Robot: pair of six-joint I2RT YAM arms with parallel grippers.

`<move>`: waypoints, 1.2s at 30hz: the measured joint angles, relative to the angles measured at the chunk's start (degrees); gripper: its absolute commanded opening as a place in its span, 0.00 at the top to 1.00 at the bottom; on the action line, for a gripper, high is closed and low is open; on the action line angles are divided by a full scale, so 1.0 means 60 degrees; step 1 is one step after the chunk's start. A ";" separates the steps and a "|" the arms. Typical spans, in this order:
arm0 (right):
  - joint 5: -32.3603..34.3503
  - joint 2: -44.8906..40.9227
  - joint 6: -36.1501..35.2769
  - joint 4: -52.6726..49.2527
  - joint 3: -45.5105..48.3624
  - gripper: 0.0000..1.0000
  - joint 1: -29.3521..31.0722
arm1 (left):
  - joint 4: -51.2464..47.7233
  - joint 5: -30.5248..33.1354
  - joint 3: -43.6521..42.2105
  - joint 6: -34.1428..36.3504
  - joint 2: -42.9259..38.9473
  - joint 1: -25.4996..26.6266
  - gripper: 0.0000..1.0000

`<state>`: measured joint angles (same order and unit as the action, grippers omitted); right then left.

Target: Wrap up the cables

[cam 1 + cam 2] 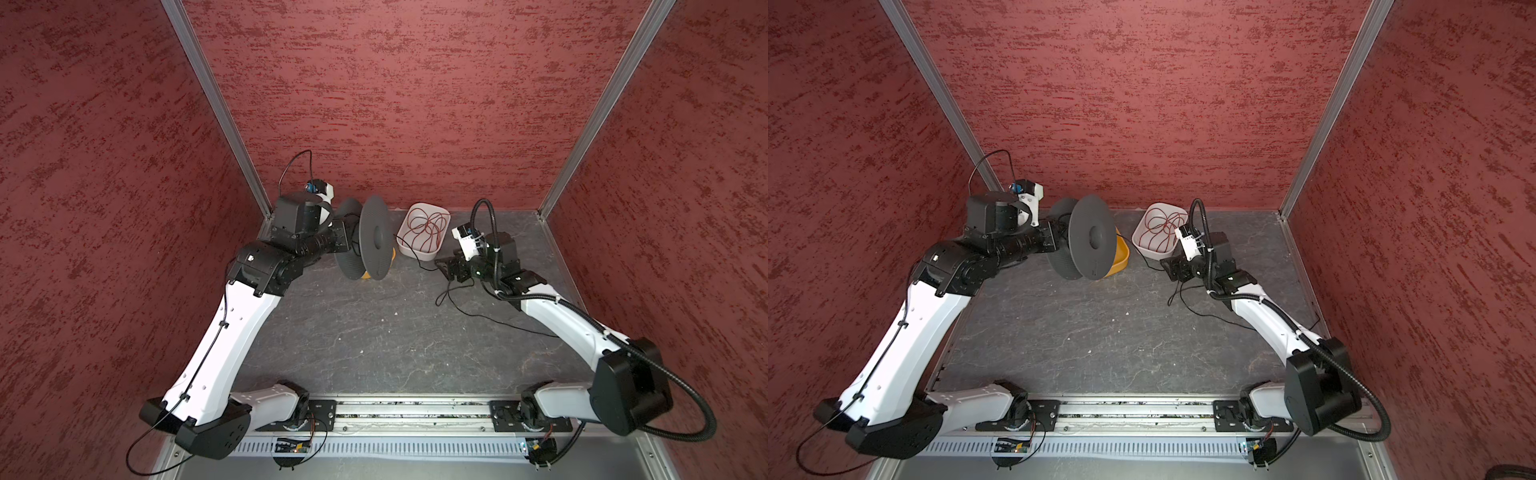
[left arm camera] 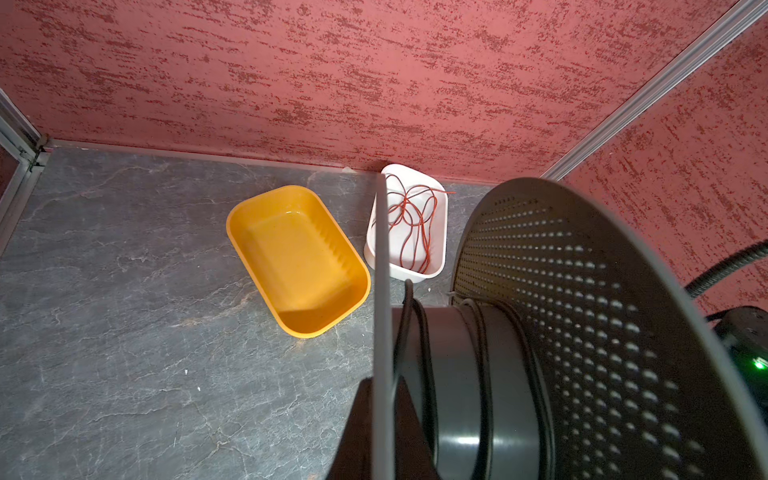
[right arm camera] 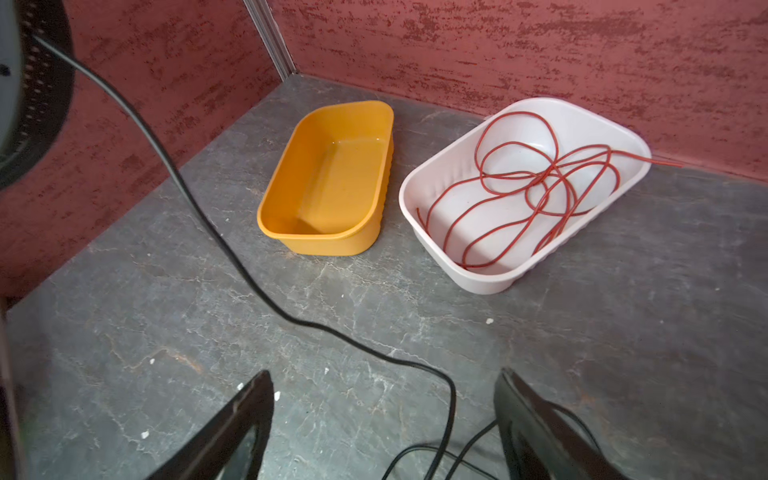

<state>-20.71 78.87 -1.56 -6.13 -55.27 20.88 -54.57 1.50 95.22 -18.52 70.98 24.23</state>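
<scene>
At back of table [image 3: 124,332], left gripper [image 2: 382,399] clenched on one flange of black spool [image 1: 376,237], holding it on edge, axle sideways, likely so wire can wind onto hub. Few turns of black wire [image 3: 199,208] on hub; wire then drops to table and passes between spread, empty fingers of right gripper [image 3: 384,374], probably as guide. Rest trails loose beside right arm. Yellow tray [image 3: 332,245] empty. White tray [image 3: 490,282] holds red wire [image 3: 515,176], untouched.
</scene>
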 measured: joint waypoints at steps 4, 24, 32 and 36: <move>0.0262 0.0273 -0.0619 -0.0397 -0.0026 0.15 0.0004 | -0.0095 -0.0029 0.0062 0.0040 0.0069 0.0000 1.00; 0.0882 0.2222 -0.0667 -0.2197 -0.1060 0.99 0.0087 | -0.0153 -0.0018 0.0273 0.0058 0.0277 0.0004 1.00; 0.1155 0.1949 -0.0215 -0.1687 0.0062 1.00 0.0743 | 0.0266 0.0535 0.0259 -0.0022 0.0769 -0.0109 1.00; 0.1716 0.1636 0.0018 -0.1129 0.0663 1.00 0.1300 | 0.0455 0.0882 0.0448 -0.0095 0.1322 -0.0204 1.00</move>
<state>-10.41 88.68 -1.45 -12.91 -51.29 28.69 -51.83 6.79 97.91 -19.09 78.91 23.00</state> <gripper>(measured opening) 0.057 0.089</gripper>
